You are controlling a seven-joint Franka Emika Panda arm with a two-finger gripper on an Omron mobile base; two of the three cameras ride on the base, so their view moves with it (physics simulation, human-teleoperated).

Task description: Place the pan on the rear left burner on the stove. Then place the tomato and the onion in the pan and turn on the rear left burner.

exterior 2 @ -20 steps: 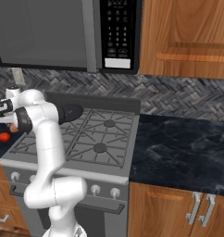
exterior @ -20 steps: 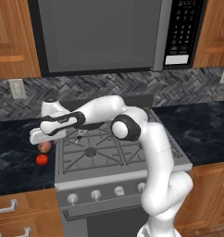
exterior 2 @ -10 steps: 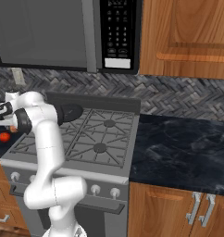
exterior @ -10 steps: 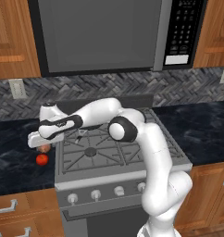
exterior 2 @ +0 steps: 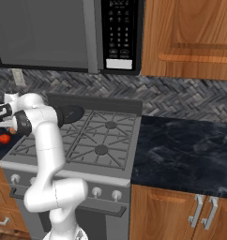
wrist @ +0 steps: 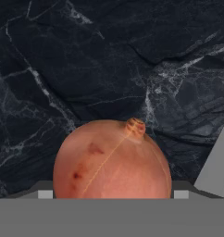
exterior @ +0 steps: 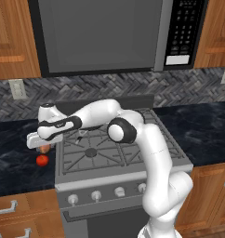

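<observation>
Lowered since the earlier frames, the gripper (exterior: 43,148) was seen to have been brought down over the onion (exterior: 44,148) on the dark counter (exterior: 12,162) just left of the stove (exterior: 119,155), while the arm itself had hardly shifted over the range. From the hand view, the onion (wrist: 112,159) was found sitting between the two finger tips, close to the camera, with the marbled counter (wrist: 109,60) behind it; the jaws were set on either side of it, still wide, and appeared to be in the act of closing, so whether the onion was already gripped could not be told. Left of the stove and nearer its front edge, the tomato (exterior: 42,160) was left lying on the counter, just beside the onion and untouched; in the right base view it showed as a red ball (exterior 2: 4,138) below the hand (exterior 2: 3,114). Further right, over the rear left burner (exterior 2: 71,114), the pan (exterior 2: 67,114) was seen already resting on the grate. It was judged that the first step had been done and that the pick of the onion was in hand; the carry to the pan, the tomato, and the turning of the knob were all yet to be done.
</observation>
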